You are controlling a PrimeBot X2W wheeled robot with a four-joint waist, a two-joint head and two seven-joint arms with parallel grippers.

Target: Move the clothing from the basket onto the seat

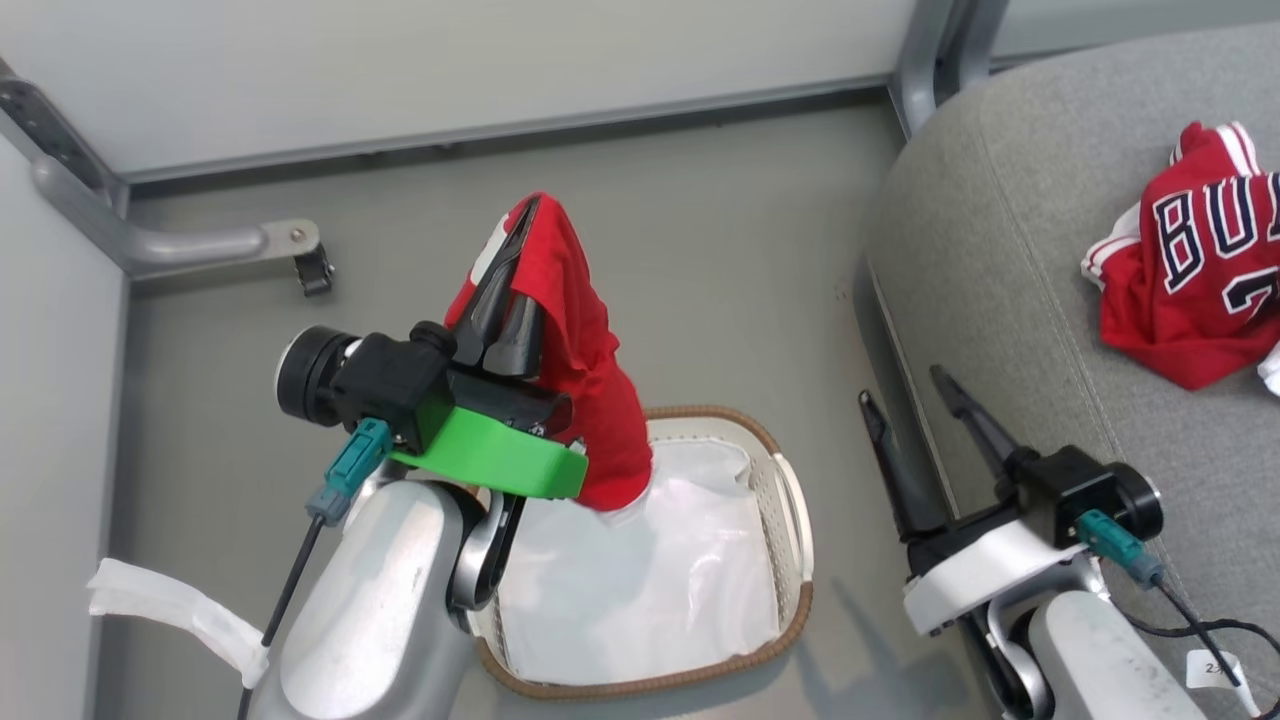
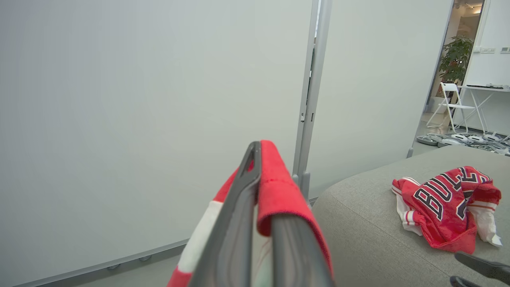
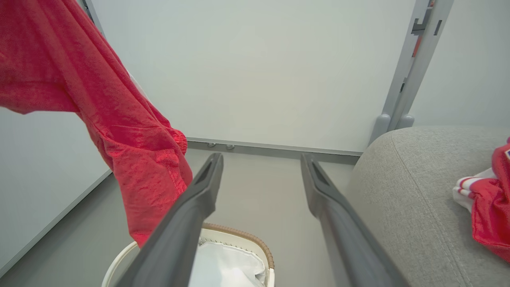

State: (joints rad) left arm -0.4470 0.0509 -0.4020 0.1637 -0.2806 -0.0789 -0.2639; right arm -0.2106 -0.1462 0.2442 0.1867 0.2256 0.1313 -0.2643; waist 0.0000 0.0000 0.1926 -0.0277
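At centre left of the head view, the left gripper (image 1: 525, 210) is clamped on the red shorts (image 1: 590, 380), which hang above the basket (image 1: 795, 500) and its white liner (image 1: 640, 570). At lower right, the right gripper (image 1: 902, 385) has its fingers spread and empty beside the grey seat (image 1: 1000, 250), where the red jersey (image 1: 1190, 270) lies at the right edge. The left wrist view adds a white stripe on the shorts and, at upper right, a folding chair (image 2: 452, 101) and a plant (image 2: 456, 54).
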